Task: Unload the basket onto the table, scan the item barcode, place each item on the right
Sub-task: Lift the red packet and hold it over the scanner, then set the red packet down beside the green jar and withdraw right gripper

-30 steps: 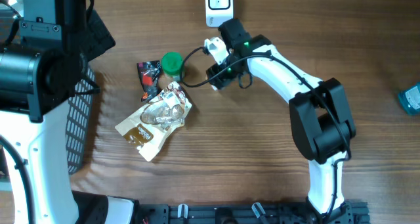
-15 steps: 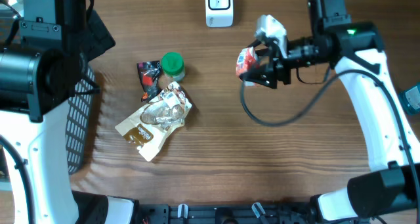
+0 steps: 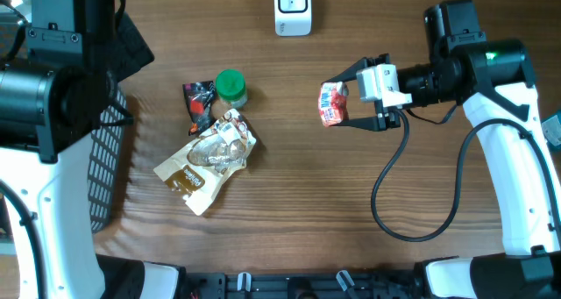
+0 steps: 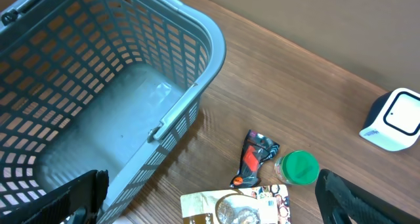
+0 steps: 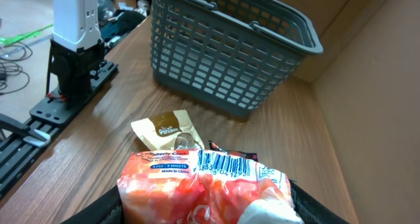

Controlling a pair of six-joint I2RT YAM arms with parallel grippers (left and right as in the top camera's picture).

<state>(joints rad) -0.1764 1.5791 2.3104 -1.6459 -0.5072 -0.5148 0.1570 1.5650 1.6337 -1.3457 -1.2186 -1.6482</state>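
Observation:
My right gripper (image 3: 334, 103) is shut on a red, orange and white tissue pack (image 3: 332, 103), held above the table right of centre. In the right wrist view the pack (image 5: 197, 188) fills the space between the black fingers (image 5: 98, 211), with its blue barcode (image 5: 230, 165) on the upper face, towards the camera. The white scanner (image 3: 291, 10) stands at the table's far edge, to the upper left of the pack; it also shows in the left wrist view as the scanner (image 4: 394, 119). My left gripper (image 4: 216, 201) hangs open near the basket, holding nothing.
A grey plastic basket (image 4: 216, 46) stands at the left. Beside it lie a green-lidded jar (image 3: 230, 86), a dark snack packet (image 3: 198, 106) and a tan pouch (image 3: 206, 159). A teal object (image 3: 552, 128) sits at the right edge.
My right arm swung from beside the green-lidded jar out to the right, carrying the tissue pack. The pack then dropped slightly lower in the view. The left arm stayed put.

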